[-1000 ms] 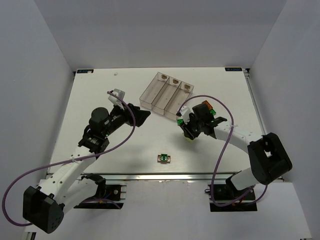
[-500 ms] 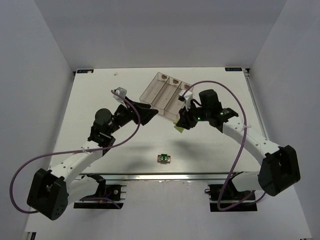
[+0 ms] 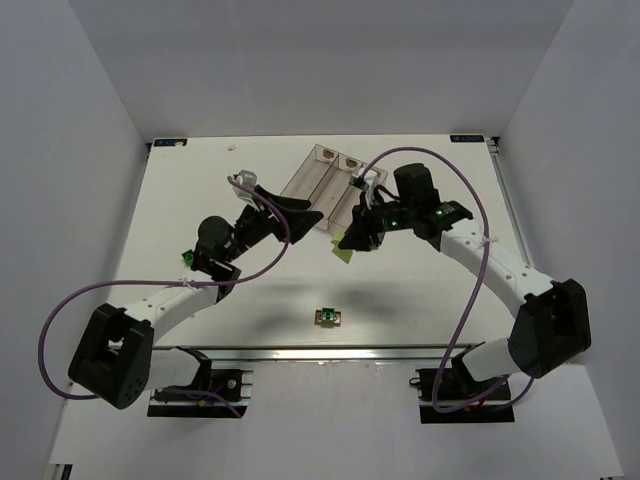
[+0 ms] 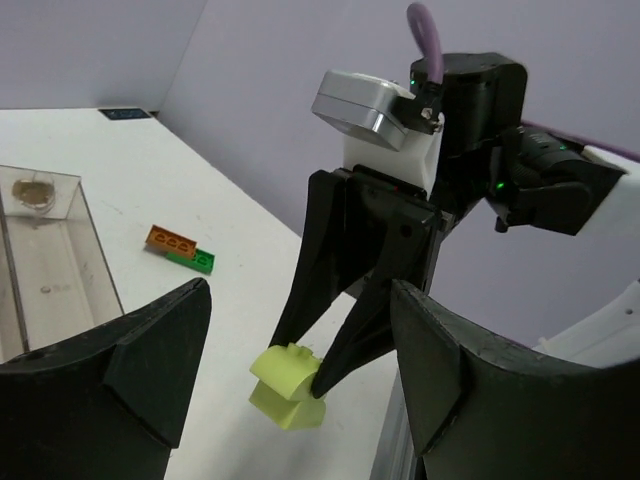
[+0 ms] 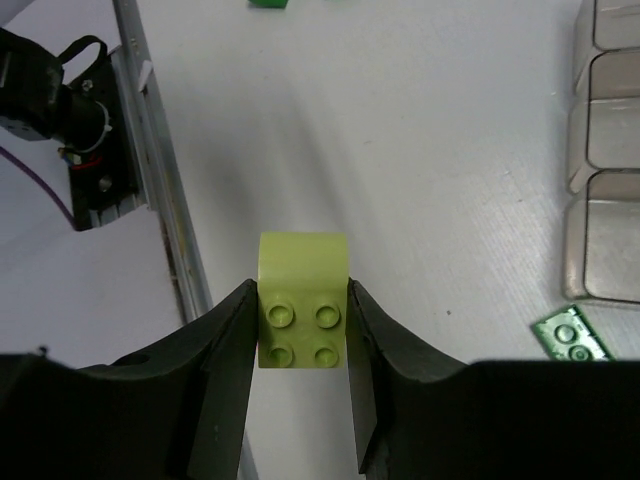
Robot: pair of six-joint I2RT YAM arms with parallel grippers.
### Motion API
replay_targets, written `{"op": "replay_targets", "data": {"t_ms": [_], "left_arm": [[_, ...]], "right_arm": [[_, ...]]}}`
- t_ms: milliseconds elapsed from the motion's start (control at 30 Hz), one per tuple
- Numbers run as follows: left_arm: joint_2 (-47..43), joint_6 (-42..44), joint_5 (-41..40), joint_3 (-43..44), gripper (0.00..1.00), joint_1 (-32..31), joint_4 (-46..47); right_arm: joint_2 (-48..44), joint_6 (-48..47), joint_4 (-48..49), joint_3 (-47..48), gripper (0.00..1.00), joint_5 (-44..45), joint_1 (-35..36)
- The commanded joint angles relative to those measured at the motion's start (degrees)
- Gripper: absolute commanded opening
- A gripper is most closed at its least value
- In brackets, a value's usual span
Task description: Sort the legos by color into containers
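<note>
The right gripper (image 3: pixel 348 248) clamps the pale brick (image 5: pixel 302 262) just short of the tray's (image 3: pixel 312 175) near end, while the left gripper (image 3: pixel 303 215) gapes empty alongside.

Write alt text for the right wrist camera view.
The right gripper pinches a pale yellow-green lego between its black fingers, studs toward the camera, above the white table. Clear bins line the right edge, a flat green piece beside them.

Pale yellow-green lego (image 5: pixel 302 300) pinched, near clear containers (image 3: pixel 318 170).
</note>
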Motion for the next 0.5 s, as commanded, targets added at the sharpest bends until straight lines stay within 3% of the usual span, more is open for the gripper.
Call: {"op": "replay_targets", "data": {"t_ms": [0,100,467], "left_arm": [[0.3,-4.8,2.4,-4.8,0.82,-0.3,12.5],[1.4,-8.6,2.7,-6.6,0.81,-1.1,17.1],[3.4,-6.9,3.3,-6.0,0.80,-4.2,16.6]], "right_arm": [[-5.1,3.5,4.5,-2.9,0.00,-5.2,-1.2],[-8.0,5.1,6.7,-5.2,0.00,-6.4,-2.6],[-11.5,12.7,14.8,-10.9,0.00,-12.3,-6.6]]}}
